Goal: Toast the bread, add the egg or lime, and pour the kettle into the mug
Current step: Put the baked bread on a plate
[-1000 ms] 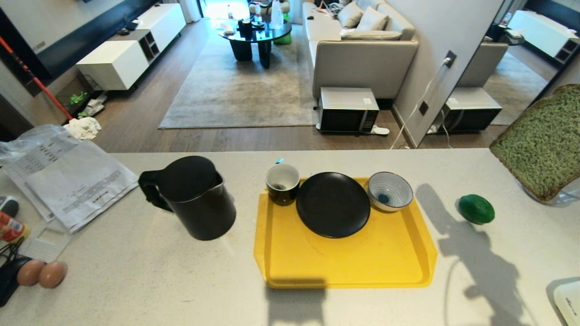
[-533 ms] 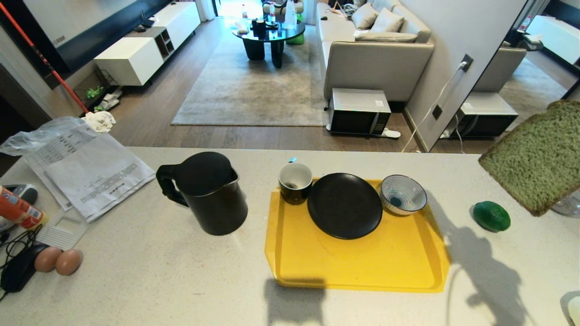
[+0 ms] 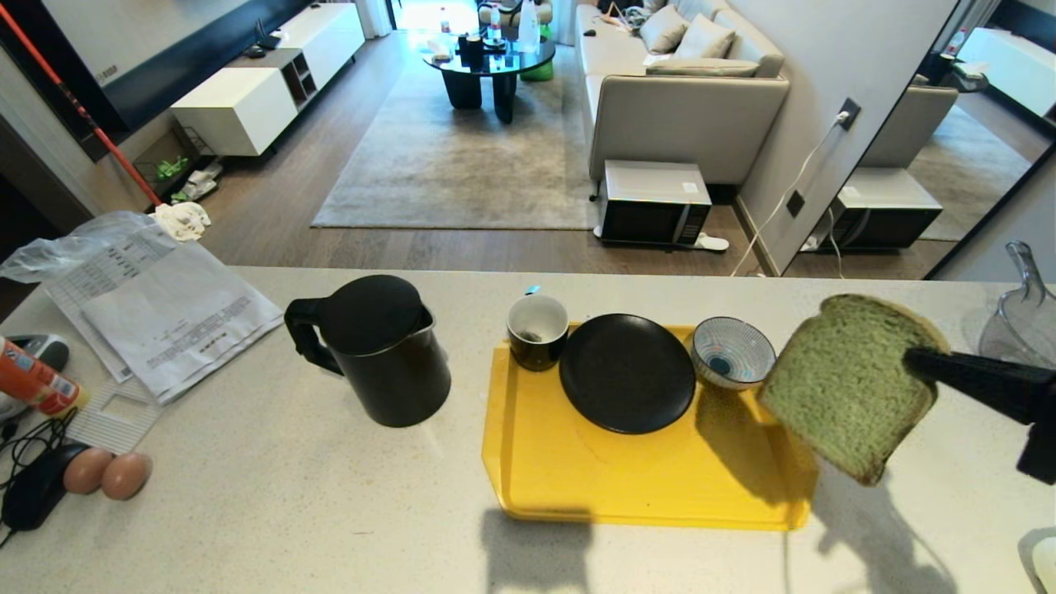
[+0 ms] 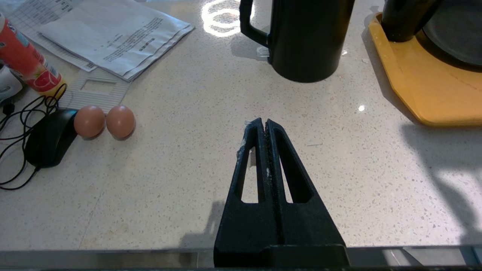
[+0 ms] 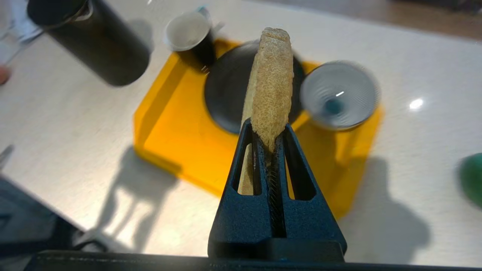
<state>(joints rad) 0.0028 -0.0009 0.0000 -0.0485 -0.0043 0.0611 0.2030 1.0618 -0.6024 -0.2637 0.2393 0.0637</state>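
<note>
Right gripper: clamped on one edge of the bread, carried in the air.
Change: half a second ago the slice hung high at the far right of the head view; now it is lower and nearer the tray, over its right rim.
Plate: ahead of the fingertips, beyond the slice's far edge; bowl just beside that path.
Meaning: probably the bread is being carried to the plate; release not yet due.
Lime: off to the gripper's side, untouched.
Kettle, mug: beyond the plate, unused.
Left gripper: closed, empty, over bare counter.
</note>
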